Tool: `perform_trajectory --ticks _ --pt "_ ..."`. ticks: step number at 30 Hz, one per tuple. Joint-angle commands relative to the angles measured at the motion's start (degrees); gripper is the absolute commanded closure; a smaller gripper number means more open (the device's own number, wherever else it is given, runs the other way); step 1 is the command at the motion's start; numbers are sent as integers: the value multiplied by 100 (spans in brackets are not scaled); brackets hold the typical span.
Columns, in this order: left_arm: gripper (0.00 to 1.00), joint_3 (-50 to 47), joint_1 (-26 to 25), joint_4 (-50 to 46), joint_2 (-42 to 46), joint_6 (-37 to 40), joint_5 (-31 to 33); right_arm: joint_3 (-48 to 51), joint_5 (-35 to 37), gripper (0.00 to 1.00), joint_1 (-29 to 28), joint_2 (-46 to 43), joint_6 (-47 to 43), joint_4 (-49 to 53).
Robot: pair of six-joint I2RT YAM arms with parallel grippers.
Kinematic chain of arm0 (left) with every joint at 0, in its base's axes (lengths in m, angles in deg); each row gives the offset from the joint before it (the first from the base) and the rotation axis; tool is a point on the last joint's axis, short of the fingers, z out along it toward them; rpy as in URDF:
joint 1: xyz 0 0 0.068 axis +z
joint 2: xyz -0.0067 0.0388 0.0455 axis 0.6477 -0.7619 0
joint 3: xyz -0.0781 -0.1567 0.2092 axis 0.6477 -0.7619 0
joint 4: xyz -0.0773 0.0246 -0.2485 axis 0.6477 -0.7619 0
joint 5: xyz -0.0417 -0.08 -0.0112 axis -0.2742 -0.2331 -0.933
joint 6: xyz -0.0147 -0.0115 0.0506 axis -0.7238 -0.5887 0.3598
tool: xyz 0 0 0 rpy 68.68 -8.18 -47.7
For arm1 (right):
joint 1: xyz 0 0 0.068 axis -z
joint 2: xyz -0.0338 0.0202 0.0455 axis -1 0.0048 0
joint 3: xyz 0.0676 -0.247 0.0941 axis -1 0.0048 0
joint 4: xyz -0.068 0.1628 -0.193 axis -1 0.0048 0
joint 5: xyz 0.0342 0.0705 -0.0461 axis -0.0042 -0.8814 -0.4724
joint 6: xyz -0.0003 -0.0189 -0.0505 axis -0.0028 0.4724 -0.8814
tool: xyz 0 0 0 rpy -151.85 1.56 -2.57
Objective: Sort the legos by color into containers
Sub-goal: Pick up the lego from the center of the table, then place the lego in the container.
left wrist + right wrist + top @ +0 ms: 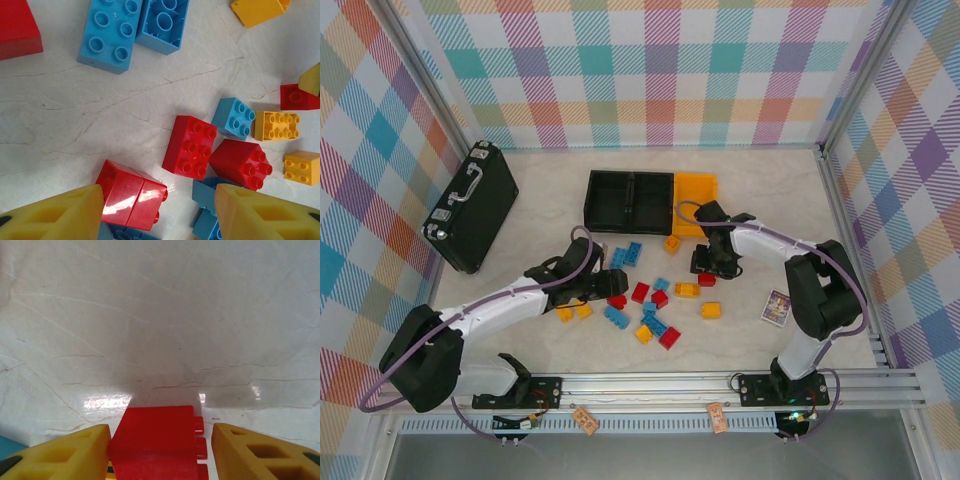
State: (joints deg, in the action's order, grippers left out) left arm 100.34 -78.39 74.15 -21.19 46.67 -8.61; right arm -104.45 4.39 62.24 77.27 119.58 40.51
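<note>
Pincers both spread, neither clamped on anything. Right pincer (161,454): fingers (60,455) held wide and low over the bench (150,315). A red brick (155,440) lies between them, its flat side against the finger at picture-left, with a clear gap between its studs and the other finger. From above, this brick sits mid-bench, just on the near side of the yellow-orange bin (698,195). Left pincer (160,220): also gaping, over the left part of the scattered legos (650,300). A glossy red brick (131,196) lies between its fingers, close beside the picture-left one, contact uncertain, and well apart from the other. Blue bricks (205,212) lie partly under that gap. Beyond the fingertips lie a six-stud red brick (190,146), a tilted red brick (240,162), a small blue brick (234,117) and a yellow brick (276,125), close together. The two black bins (610,205) and the yellow-orange one form a row toward the far edge, near its middle. Black briefcase (470,205) at the left edge; printed card (776,307) toward the right edge.
</note>
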Motion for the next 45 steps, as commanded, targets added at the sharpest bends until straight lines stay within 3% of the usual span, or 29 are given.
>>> perform_trajectory --ticks 1,4,9,12,21,33,45 --pt "40 162 -103 45 -76 -24 74 -143 54 46 -55 93 -25 159" --pt "40 171 -116 53 -141 -27 67 -187 71 46 -64 185 -61 229" --pt "41 220 -135 62 -243 -19 71 -261 82 67 -77 262 -133 307" --pt "41 261 -150 45 -279 -25 59 -396 103 73 -75 216 -202 406" --pt "41 388 -147 -17 -179 -126 147 -1713 475 73 -40 162 -668 875" --pt "41 467 -146 -383 171 -312 529 -3811 538 73 338 1687 -762 966" --pt "41 403 -145 -626 318 -310 733 -4433 531 69 446 2481 -564 990"
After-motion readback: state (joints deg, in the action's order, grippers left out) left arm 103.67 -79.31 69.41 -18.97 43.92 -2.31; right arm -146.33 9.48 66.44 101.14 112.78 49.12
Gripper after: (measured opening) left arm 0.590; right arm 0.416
